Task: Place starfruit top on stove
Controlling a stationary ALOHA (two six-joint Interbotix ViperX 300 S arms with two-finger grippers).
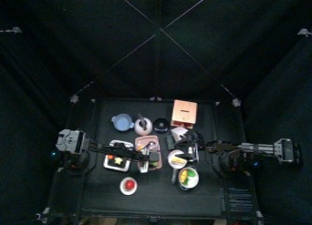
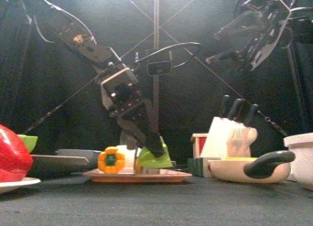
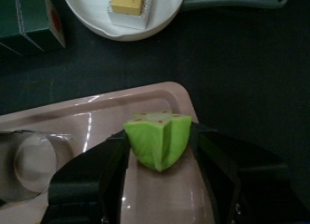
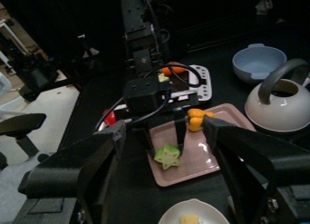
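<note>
The starfruit top (image 3: 160,142) is a small yellow-green piece resting on the salmon-pink board (image 3: 109,119). My left gripper (image 3: 161,140) is lowered over it, with a jaw against each side of the piece. It also shows in the front view (image 2: 153,159) under the left gripper (image 2: 137,145), and in the right wrist view (image 4: 168,156). The stove (image 4: 194,79), black with a white rim, lies beside the board, behind the left arm; in the top view (image 1: 119,152) it is left of the board. My right gripper (image 2: 251,36) hangs open and empty high at the right.
An orange toy pepper (image 2: 112,160) stands on the board next to the starfruit. Around it are a kettle (image 4: 281,97), a blue bowl (image 4: 259,60), an orange-brown box (image 1: 185,110), a knife block (image 2: 232,134), a white bowl (image 2: 241,167) and a red pepper on a plate (image 2: 10,156).
</note>
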